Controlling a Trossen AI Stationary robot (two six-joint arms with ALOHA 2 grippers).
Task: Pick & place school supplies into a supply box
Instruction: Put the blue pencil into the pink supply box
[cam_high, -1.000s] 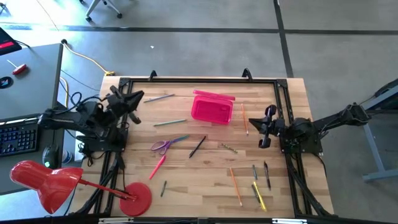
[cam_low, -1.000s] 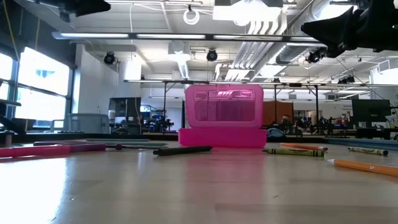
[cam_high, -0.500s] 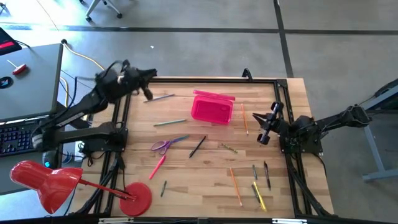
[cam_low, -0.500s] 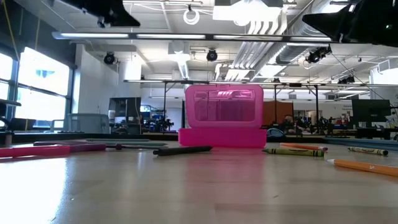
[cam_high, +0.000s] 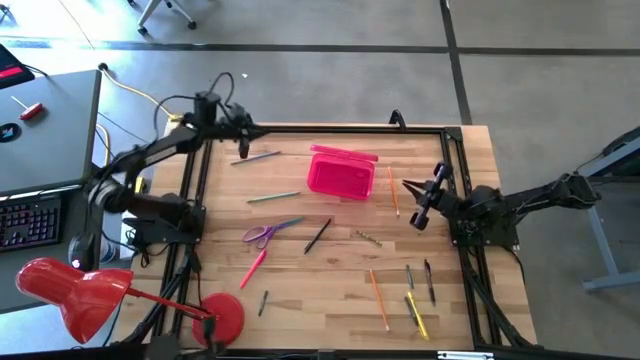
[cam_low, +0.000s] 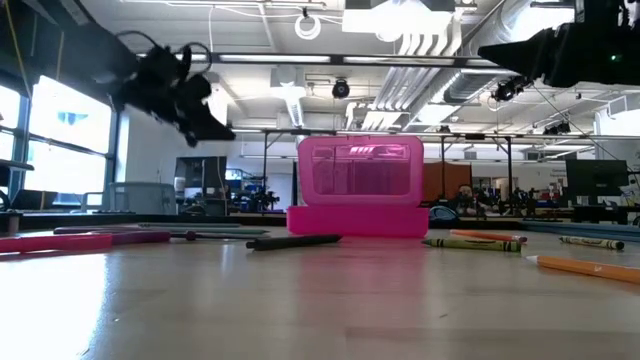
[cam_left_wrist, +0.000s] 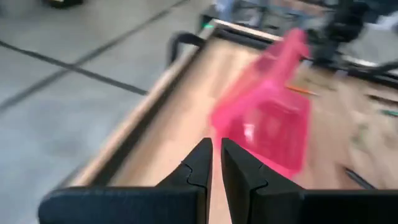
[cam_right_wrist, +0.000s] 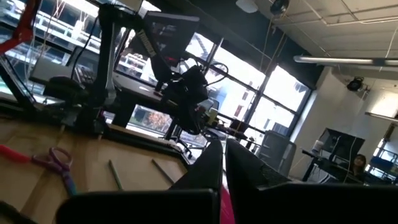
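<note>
Both our grippers empty above the table: left gripper (cam_high: 243, 135) narrowly parted far-left, right gripper (cam_high: 415, 197) closed right of supply box (cam_high: 341, 174).

The left arm has unfolded from its tucked pose at the counter's (cam_high: 455, 170) left edge and swung out, bringing the left end effector (cam_high: 243, 150) over the far-left corner; the right end effector (cam_high: 418, 192) tipped up slightly
</note>
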